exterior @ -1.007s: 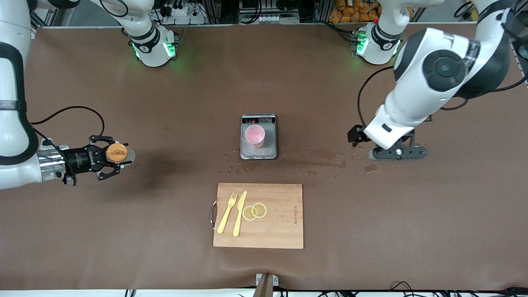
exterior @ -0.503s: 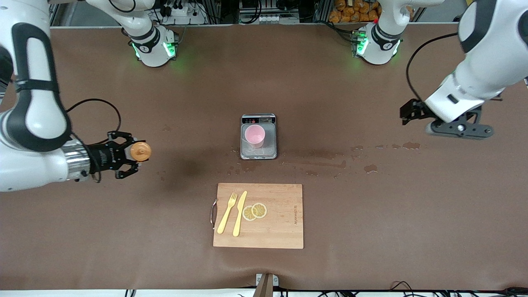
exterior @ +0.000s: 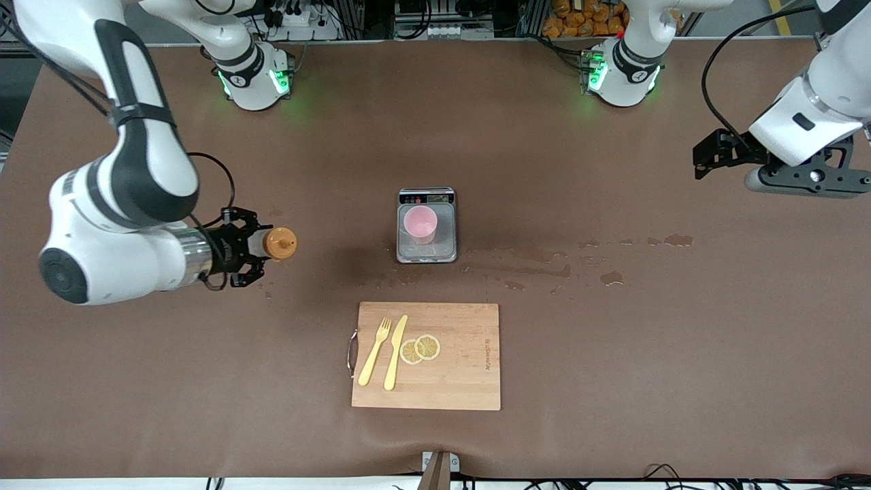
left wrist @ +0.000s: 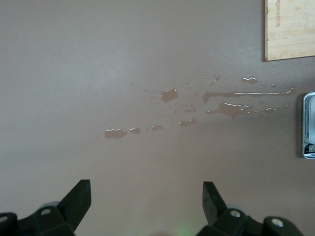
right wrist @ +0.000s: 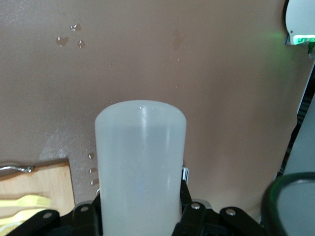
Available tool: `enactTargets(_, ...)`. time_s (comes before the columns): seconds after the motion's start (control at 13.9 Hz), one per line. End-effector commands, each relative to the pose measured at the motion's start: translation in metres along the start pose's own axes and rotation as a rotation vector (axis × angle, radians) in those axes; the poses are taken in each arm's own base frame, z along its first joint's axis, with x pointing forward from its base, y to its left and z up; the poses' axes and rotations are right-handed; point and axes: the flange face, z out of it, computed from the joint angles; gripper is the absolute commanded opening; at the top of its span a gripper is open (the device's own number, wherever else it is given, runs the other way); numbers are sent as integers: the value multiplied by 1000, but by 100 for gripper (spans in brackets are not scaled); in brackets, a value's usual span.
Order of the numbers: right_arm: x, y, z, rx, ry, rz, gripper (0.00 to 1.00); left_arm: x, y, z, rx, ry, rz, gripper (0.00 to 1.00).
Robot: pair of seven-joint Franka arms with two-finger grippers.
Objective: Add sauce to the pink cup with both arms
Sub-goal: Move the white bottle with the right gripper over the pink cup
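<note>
Mostly brown table (exterior: 612, 381) — wet puddles (exterior: 544, 262), scale (exterior: 426, 252)

My right arm: enters at frame's left, elbow bent, wrist horizontal, right gripper (exterior: 262, 246) at centre-left with fingers clamped on the bottle (exterior: 271, 243). My left arm: waits at upper right, left gripper (exterior: 793, 178) aloft, pointing down, fingers (left wrist: 78, 199) spread wide, nothing between them.

In the right wrist view the squeeze bottle (right wrist: 140, 167) shows only its body; its cap is out of sight (the fill level cannot be read). The scale (left wrist: 309, 126) and cutting board (left wrist: 290, 29) are cut by the left wrist view's edge.
</note>
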Motion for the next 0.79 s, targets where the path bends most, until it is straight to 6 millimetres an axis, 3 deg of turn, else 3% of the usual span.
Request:
enactTargets(0.0,-39,13,7,23,117,36,54,-5,-5,-14,-18,-22,-7,100)
enactTargets(0.22,-68,19,26,29,198,61,54,-2,-3,-9,-16,-33,-8,100)
enactTargets(0.58,-126,26,87,50,394,106,53,0,-2,-9,-12,-22,1,100)
enactTargets(0.72,-132,28,95,54,421,111,52,0,-5,-11,-19,-13,-7,100)
